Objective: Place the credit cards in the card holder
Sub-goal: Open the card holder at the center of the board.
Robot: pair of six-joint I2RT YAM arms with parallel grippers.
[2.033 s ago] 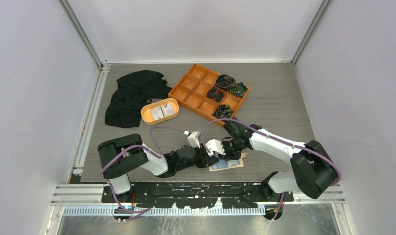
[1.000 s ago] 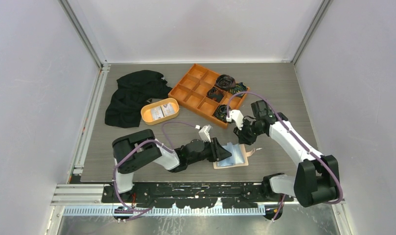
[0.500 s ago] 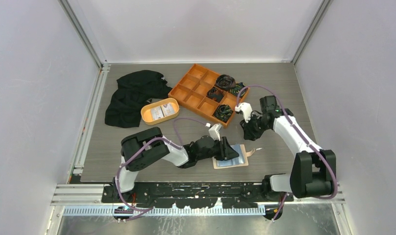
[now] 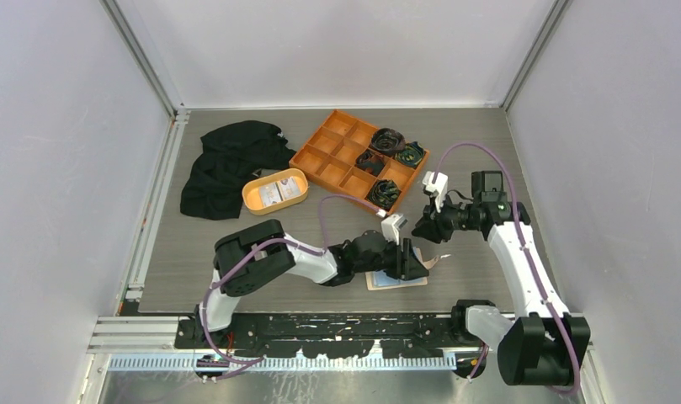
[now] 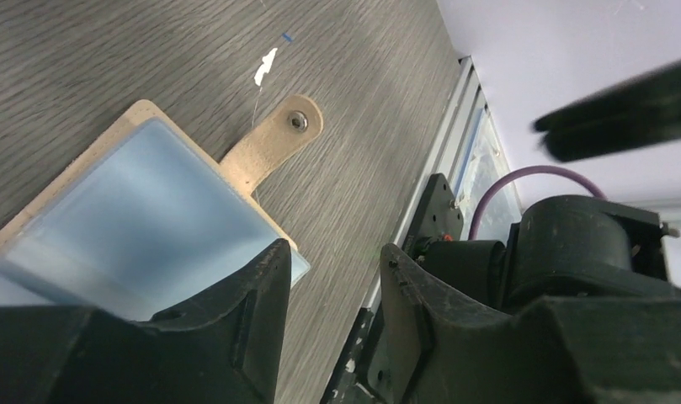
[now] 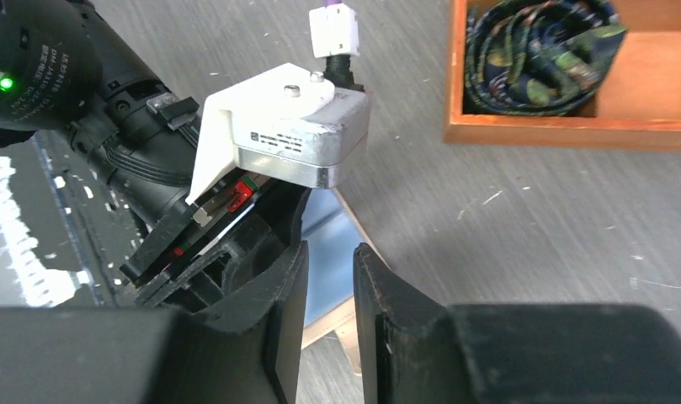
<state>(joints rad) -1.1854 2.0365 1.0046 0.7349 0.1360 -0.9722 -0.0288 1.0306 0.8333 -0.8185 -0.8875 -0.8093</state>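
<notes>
Two tools hang above the desk (image 4: pixel 488 151). The left tool (image 5: pixel 332 252) hovers low over the card holder (image 4: pixel 396 282), jaws parted with nothing between them. The right tool (image 6: pixel 328 252) hangs near, jaws narrowly apart and empty. The card holder lies open and flat near the front edge; it looks soft and light and would probably slide, so pin it down. In it show its own light blue sleeves (image 5: pixel 143 219), thin, soft and slick. White cards (image 4: pixel 278 191) sit in the oval dish (image 4: pixel 252 200). The snap tab (image 5: pixel 273 143) sticks out, offering a hold.

Tan card holder (image 5: pixel 269 147) lies open, flat, with its own light-blue sleeves showing.
</notes>
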